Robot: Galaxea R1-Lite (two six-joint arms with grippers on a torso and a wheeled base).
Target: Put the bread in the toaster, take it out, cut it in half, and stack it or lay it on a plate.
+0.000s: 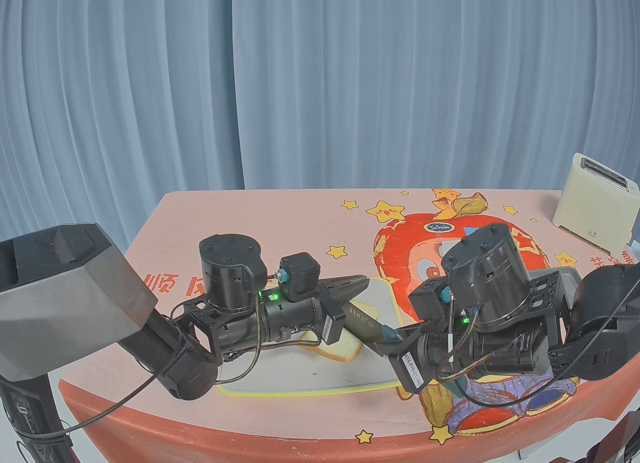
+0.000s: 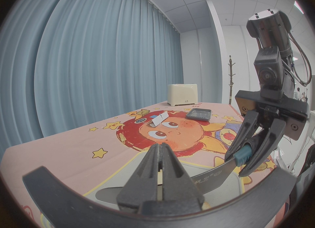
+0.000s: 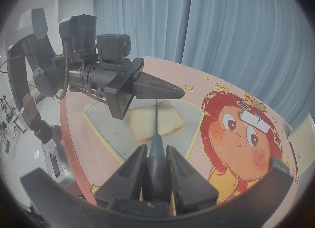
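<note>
Pink cartoon-print bench (image 1: pixel 267 218), blue curtain (image 1: pixel 320 64) behind.

Near edge, left of centre: grey cutting board (image 1: pixel 287 371) with a yellow rim.

Right hand (image 1: pixel 390 346) sits low at the board's right side, clamped on the teal handle of the knife (image 3: pixel 157 115). The blade points left, edge down, along the middle of the bread (image 3: pixel 144 123).

Bread: one pale slice, flat on the board, not parted as far as I can see.

Left hand (image 3: pixel 178 93) is across the top of the blade, towards the blade's tip. Its fingers are pressed together with nothing between them. Cannot tell whether the tips bear on the blade.

Judged step: the halving cut, with plating still to do.

To do it well:
- Keep the blade upright on the centre line.
- Use short drawing strokes with light downward load, so the soft crumb is not crushed.
- Have the left hand bear on the blade's back only, clear of the edge.
- Carry the cut through both crusts down to the board.

Risks: the slice may skid or tear, and the board may creep on the cloth.

Farther right, near the toaster (image 1: pixel 597 204) at the far right corner, sits a dark square tray (image 2: pixel 199 114). It probably serves as the plate.
</note>
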